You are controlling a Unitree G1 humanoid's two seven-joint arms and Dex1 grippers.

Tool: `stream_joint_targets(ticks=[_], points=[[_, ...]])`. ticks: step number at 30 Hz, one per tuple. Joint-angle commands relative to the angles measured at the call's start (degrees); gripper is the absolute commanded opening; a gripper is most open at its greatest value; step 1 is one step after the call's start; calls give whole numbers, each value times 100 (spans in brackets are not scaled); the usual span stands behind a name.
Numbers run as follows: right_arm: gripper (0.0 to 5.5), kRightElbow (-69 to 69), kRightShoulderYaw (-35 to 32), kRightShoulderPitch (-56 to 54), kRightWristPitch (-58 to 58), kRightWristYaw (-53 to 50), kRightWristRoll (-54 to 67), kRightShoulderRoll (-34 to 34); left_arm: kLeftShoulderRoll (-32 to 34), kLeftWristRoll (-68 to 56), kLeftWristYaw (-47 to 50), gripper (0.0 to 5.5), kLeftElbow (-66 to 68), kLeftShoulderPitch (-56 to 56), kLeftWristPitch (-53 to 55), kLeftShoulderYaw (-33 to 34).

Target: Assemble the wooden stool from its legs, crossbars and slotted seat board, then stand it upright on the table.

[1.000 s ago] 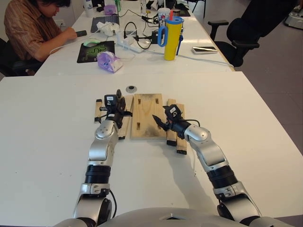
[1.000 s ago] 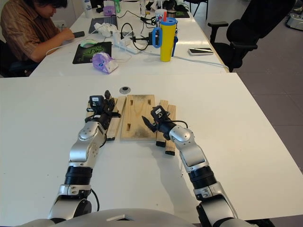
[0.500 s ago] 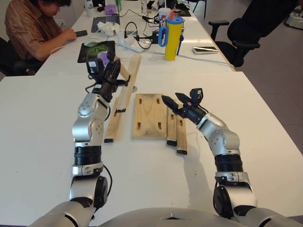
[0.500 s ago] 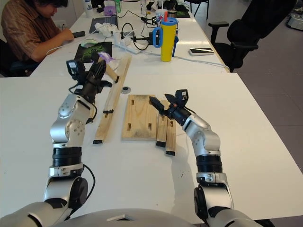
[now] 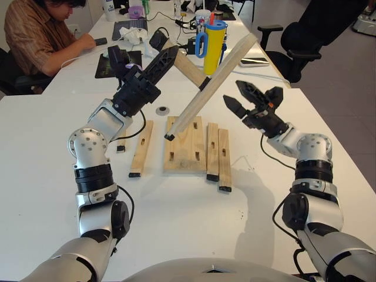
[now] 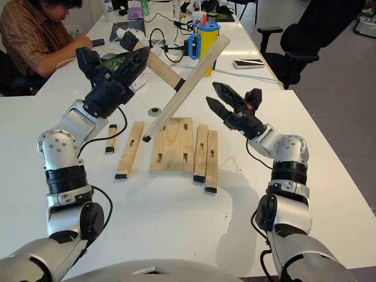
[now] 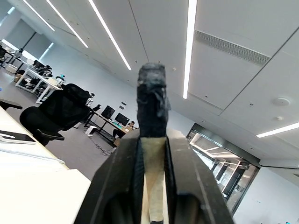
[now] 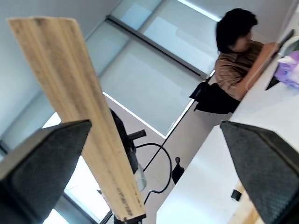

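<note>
1 leg, joined to a crossbar, hangs slanted over the board. Its low end sits at the board's left edge; contact cannot be told. The left gripper is clamped on the crossbar. The right gripper is spread wide and empty, just beside the leg. 3 other legs lie flat beside the board. The right gripper would best steady the leg at mid-length, so the joint does not twist, then guide its end squarely into a slot.
</note>
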Motion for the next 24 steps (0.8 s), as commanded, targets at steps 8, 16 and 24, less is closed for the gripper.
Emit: stream_joint_targets(ticks=[8,16,24], points=[[511,-1011,-112,-105,469,-221,588,-55,9,-406,246,41,46,6,347,-105],[435,-1110,-57,-85,529,-363,669,-41,45,-471,229,41,-14,75,431,-161],[308,-1181,-40,-58,605,-300,780,-51,25,-598,272,41,13,90,509,-201]])
